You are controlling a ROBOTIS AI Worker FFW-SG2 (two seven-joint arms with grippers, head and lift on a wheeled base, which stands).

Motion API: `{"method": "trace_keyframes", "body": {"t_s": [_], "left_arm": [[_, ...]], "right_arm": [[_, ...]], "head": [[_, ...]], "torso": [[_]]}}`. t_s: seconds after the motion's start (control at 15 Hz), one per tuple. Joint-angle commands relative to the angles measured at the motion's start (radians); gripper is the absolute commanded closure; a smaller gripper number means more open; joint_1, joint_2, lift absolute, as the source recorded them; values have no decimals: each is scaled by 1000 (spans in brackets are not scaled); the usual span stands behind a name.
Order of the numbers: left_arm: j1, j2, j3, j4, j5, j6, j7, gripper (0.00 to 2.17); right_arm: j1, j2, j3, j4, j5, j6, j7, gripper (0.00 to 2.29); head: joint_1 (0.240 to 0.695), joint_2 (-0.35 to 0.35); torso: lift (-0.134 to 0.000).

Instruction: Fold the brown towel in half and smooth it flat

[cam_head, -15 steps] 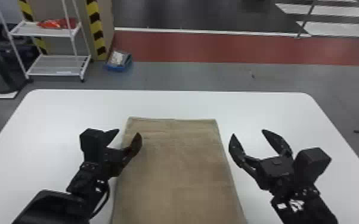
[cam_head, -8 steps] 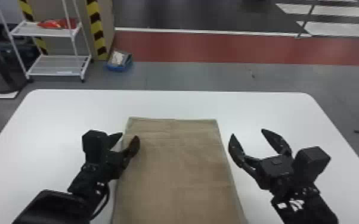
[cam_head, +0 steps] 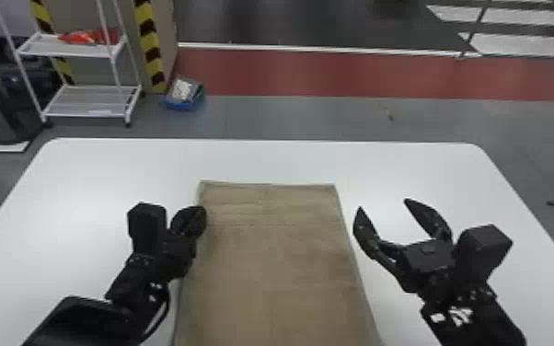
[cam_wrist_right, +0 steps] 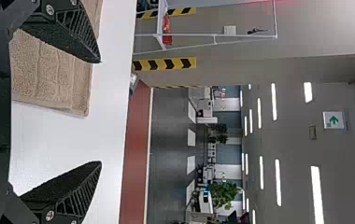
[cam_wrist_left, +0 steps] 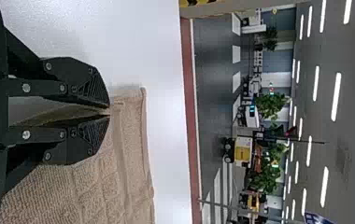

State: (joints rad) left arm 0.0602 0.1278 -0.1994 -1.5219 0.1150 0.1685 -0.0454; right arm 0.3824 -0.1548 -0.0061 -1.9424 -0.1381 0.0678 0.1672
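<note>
Brown looped terry makes up the one towel (cam_head: pixel 271 276), a long rectangle on the smooth white table (cam_head: pixel 106 170). Two black grippers flank it: the left gripper (cam_head: pixel 198 213) is clenched on its left edge, its fingers spread a half-second ago; the right gripper (cam_head: pixel 383 205), beside its right edge, gapes as before. Well beyond the towel stand one blue bin (cam_head: pixel 183 106) and one two-shelf white rack (cam_head: pixel 83 109).

So your brown towel (cam_head: pixel 280 267) is a fuzzy tan rectangle with bands near its far edge, lying mostly flat on the white table (cam_head: pixel 83 184), long sides running away from you.
</note>
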Motion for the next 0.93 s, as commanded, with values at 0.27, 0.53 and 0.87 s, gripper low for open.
{"method": "trace_keyframes", "body": {"t_s": [0.27,0.53,0.87], "left_arm": [[87,9,3,-161,3,6,2,1382],[196,13,-64,-399,-37,89,-11,1382],[190,9,-255,-399,-183,248,-19,1372]], "right_arm": [[1,0,-9,-4,-15,2,0,110],[7,0,-80,-13,-34,24,-44,110],[4,0,-101,14,-57,27,-167,110]], "head": [[695,-74],[695,-117],[695,-295]], "torso": [[-117],[-117],[-117]]}}
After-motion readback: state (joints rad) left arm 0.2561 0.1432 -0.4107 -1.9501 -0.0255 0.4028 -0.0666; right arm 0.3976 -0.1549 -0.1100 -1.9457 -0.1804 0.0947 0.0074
